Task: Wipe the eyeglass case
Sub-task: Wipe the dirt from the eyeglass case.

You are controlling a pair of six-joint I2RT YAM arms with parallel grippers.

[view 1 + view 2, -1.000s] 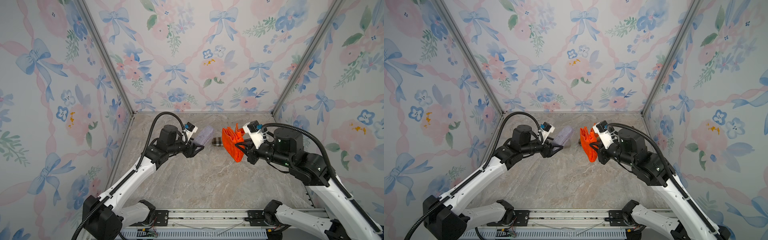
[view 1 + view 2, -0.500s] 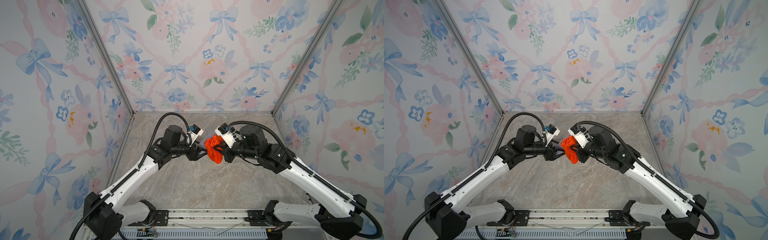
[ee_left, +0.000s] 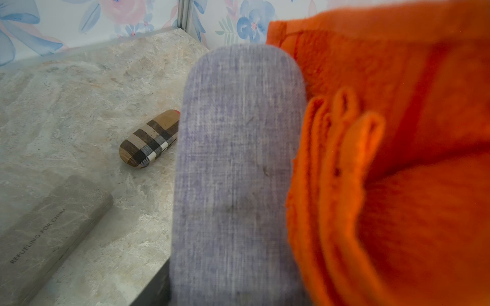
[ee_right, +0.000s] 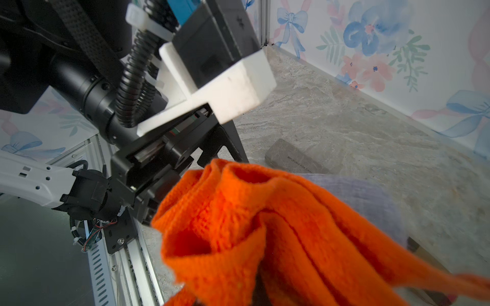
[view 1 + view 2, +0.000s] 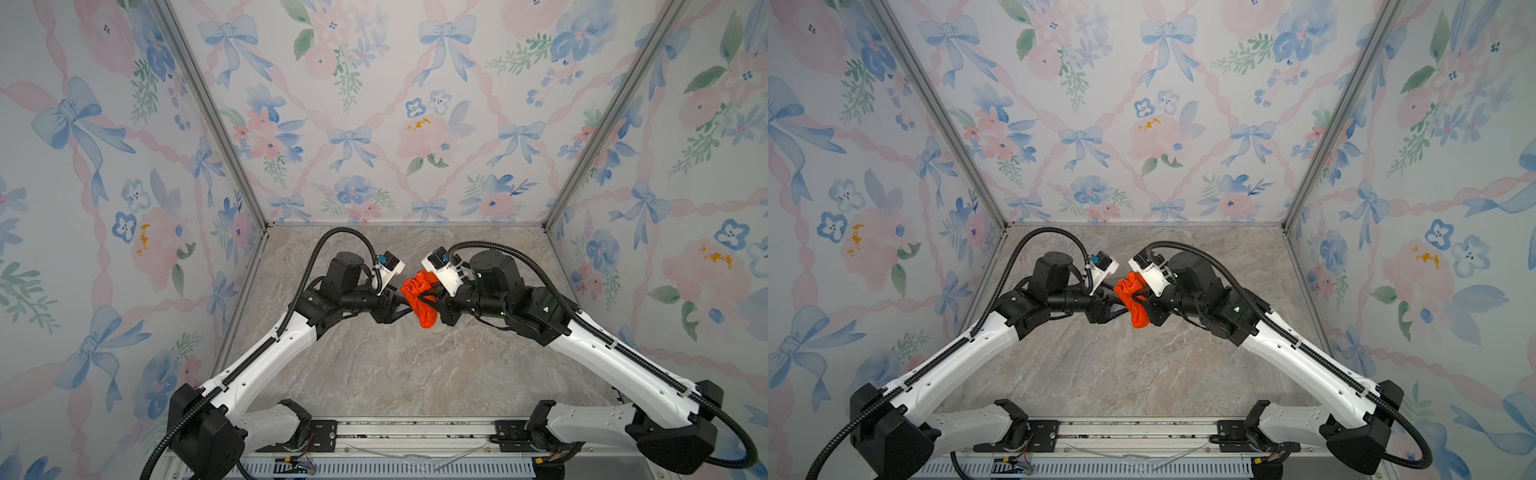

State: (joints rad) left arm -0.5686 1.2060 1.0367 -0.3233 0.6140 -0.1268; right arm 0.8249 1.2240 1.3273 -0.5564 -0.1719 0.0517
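Centre frame in both top views, my left gripper [image 5: 397,309] clamps the lilac eyeglass case [image 3: 238,159] aloft. My right gripper [image 5: 431,301], pinched on the orange cloth [image 5: 419,301], presses it alongside. I judge this mid-wipe; next, drag the cloth lengthwise. Farther back lies a plaid case [image 3: 149,139].

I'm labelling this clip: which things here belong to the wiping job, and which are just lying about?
In the job:
- lavender eyeglass case, held in the left gripper
- orange cloth, held in the right gripper

Lying about:
- plaid case, on the table
- grey lettered case, also on the table
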